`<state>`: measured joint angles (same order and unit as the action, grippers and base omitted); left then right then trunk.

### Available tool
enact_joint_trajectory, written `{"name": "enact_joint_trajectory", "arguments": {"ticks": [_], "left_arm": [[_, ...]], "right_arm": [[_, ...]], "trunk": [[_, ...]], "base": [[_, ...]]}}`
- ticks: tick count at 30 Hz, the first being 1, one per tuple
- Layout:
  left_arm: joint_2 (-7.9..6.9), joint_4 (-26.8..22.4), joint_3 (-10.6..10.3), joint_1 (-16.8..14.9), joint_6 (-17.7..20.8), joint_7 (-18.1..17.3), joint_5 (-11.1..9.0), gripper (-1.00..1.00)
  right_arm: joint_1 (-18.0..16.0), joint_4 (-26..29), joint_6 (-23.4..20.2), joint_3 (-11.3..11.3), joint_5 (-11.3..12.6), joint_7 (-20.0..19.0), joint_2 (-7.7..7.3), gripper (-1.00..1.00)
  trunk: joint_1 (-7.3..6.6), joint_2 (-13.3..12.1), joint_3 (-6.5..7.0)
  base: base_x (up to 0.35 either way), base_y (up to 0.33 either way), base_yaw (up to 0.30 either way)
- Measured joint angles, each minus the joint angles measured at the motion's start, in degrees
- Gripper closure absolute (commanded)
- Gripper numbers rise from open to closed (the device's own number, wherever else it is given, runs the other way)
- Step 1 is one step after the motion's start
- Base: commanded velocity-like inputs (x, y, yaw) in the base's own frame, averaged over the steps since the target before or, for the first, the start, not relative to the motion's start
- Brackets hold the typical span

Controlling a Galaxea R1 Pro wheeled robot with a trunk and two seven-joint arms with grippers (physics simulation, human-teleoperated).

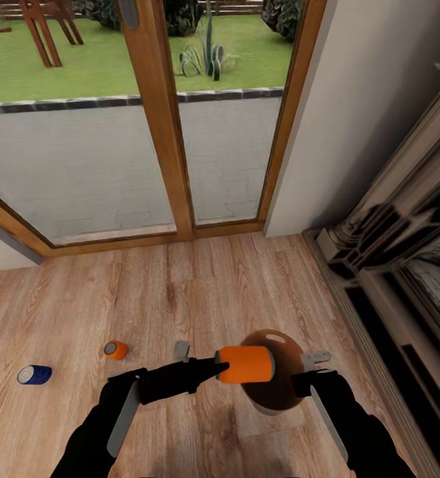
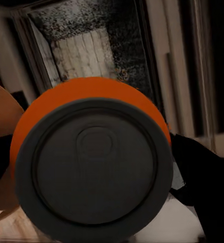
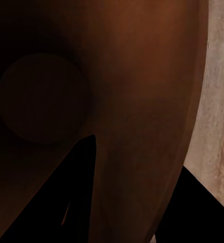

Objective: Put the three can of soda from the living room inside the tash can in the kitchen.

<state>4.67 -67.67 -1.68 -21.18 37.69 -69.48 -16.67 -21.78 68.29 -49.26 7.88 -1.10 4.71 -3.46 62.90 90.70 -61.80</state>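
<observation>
L claw (image 1: 218, 366) grips orange cylindrical soda can (image 1: 246, 364), sideways over round brown-lined bin (image 1: 273, 393). R claw (image 1: 304, 377) clamps bin rim. Second orange can (image 1: 115, 349) & dark blue can (image 1: 34, 375) lie on wood floor (image 1: 180, 285).

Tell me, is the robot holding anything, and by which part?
Left gripper holds an orange can by its end; right gripper holds the bin at its rim.

You're in a home living room: light wood plank floor (image 1: 180, 285), wood-framed glass doors (image 1: 160, 119) ahead of the claws opening onto patio and lawn (image 1: 100, 63), fireplace surround (image 1: 392, 265) off the right claw's side.
</observation>
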Motion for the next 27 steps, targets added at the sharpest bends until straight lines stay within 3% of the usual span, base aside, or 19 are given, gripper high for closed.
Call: {"name": "enact_joint_trajectory", "arguments": {"ticks": [5, 13, 17, 27], "left_arm": [[1.54, 1.1, -0.4, 0.0, -0.1, 4.6, 0.0, 1.0], [2.4, 1.6, -0.7, 0.0, -0.1, 8.4, -0.1, 1.0], [3.83, 1.7, -0.8, 0.0, -0.1, 11.0, -0.1, 1.0], [5.33, 1.6, -1.7, 0.0, -0.1, 15.3, -0.1, 1.0]], "right_arm": [[0.0, 0.0, 0.0, 0.0, -0.1, 0.0, 0.02, 1.0], [0.0, 0.0, 0.0, 0.0, 0.0, 0.0, 0.03, 1.0], [0.0, 0.0, 0.0, 0.0, 0.1, 0.0, 0.03, 1.0], [0.0, 0.0, 0.0, 0.0, 0.0, 0.0, 0.03, 1.0]], "trunk": [[0.0, 0.0, 0.0], [0.0, 0.0, 0.0], [0.0, 0.0, 0.0], [0.0, 0.0, 0.0]], "base": [[0.0, 0.0, 0.0], [0.0, 0.0, 0.0], [0.0, 0.0, 0.0], [0.0, 0.0, 0.0]]}}
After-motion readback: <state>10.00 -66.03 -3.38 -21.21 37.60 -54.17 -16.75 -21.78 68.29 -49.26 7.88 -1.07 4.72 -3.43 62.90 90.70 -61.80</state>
